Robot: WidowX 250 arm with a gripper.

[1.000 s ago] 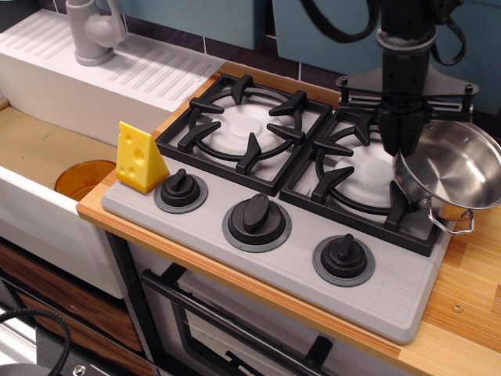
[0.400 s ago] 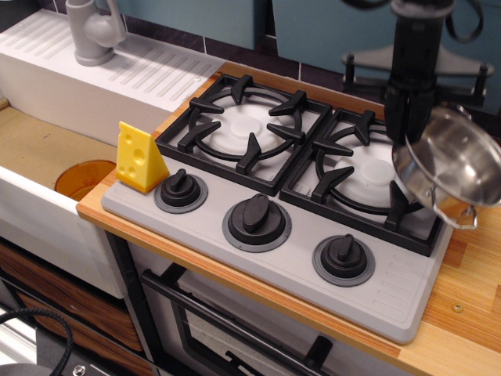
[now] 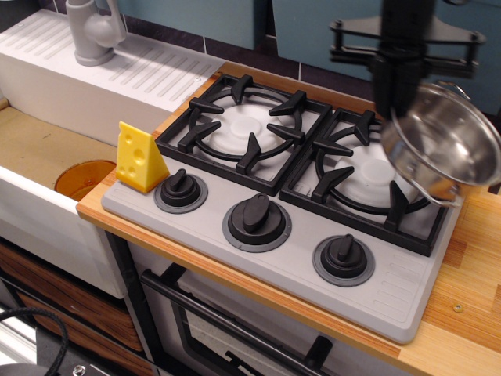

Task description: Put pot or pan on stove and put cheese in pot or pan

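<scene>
Pot (image 3: pixel 442 145) hangs tilted above the right burner (image 3: pixel 368 180), its rim clamped in the end effector (image 3: pixel 398 110). That single-edge grip could slip and drop it skewed onto the stove (image 3: pixel 274 235). The cheese (image 3: pixel 139 159) waits at the stove's left corner.

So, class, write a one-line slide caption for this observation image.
Gripper holds the tilted steel pot above the stove's right burner; yellow cheese wedge waits at the stove's left corner.
</scene>
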